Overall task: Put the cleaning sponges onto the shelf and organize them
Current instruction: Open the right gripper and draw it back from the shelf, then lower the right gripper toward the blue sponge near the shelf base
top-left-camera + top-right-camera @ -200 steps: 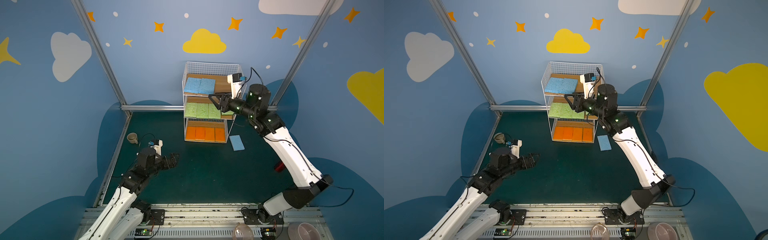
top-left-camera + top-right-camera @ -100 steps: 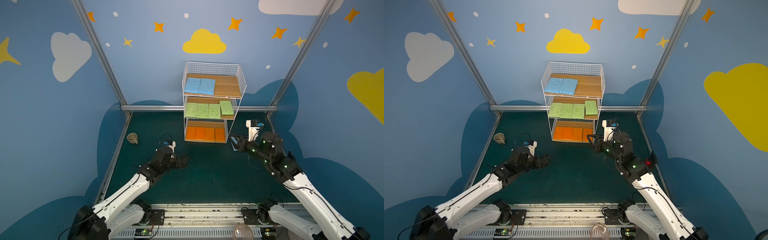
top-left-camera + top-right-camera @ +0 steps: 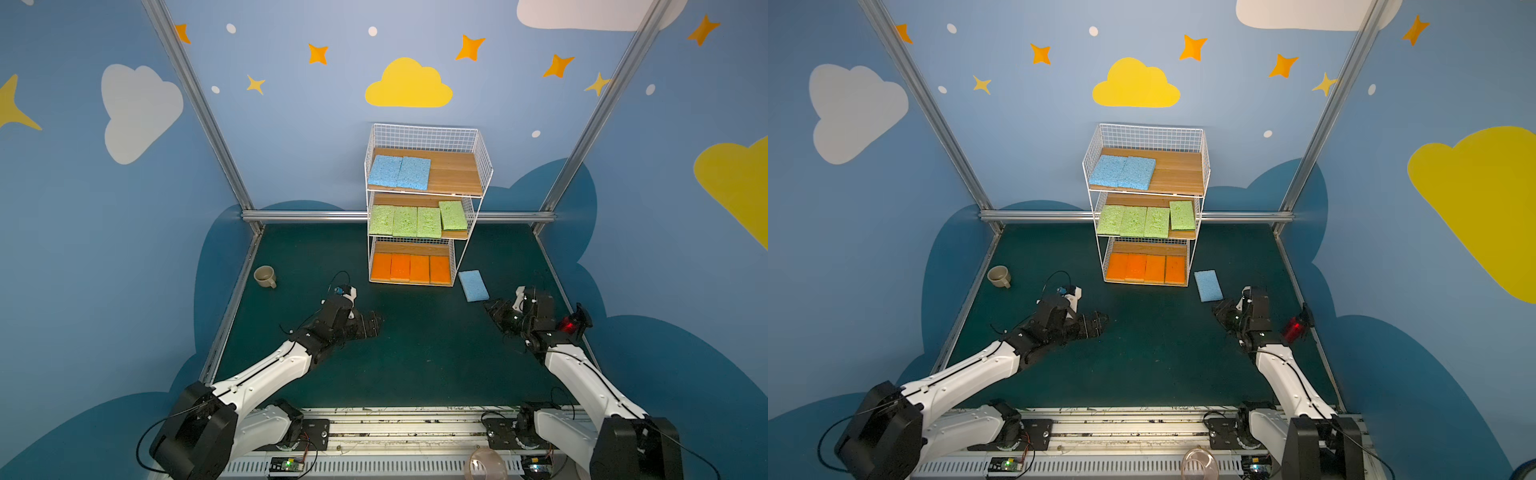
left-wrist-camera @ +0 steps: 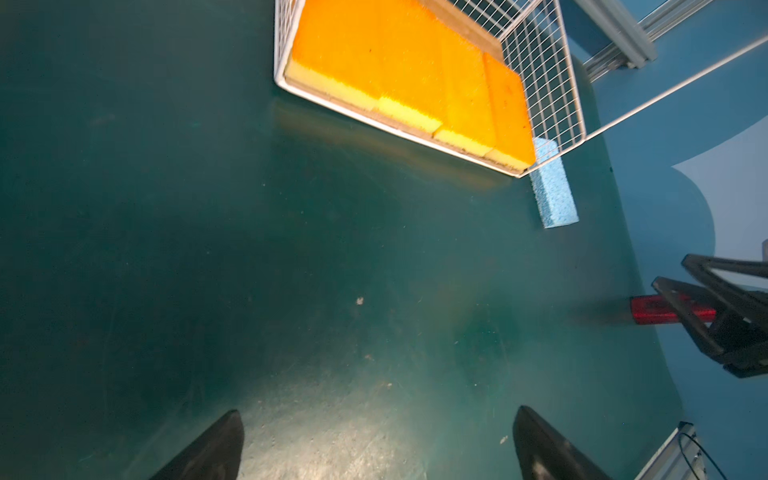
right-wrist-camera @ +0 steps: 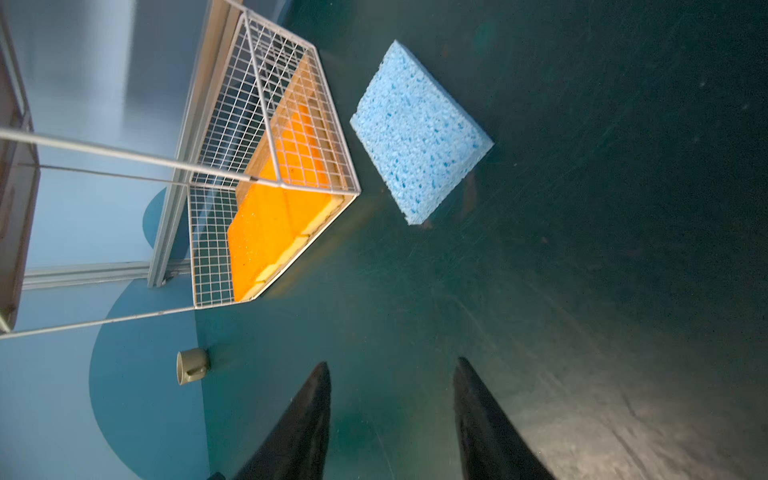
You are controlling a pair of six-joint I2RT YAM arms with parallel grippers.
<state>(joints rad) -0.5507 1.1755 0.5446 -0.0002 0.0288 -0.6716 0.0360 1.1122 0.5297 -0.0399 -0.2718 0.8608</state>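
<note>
The left end effector point(image 3: 375, 323) is released and empty, near the counter's point(image 3: 415, 357) middle. The right end effector point(image 3: 491, 309), also released and empty, points at the blue sponge point(image 3: 473, 285), which lies flat on the counter just farther and left, beside the shelf's point(image 3: 454, 174) lower right corner.

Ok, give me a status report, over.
Left jaws open, empty. Right jaws open, empty, near the loose blue sponge. It lies flat on the mat beside the shelf, top tier half bare. Nothing between jaws and sponge.
</note>
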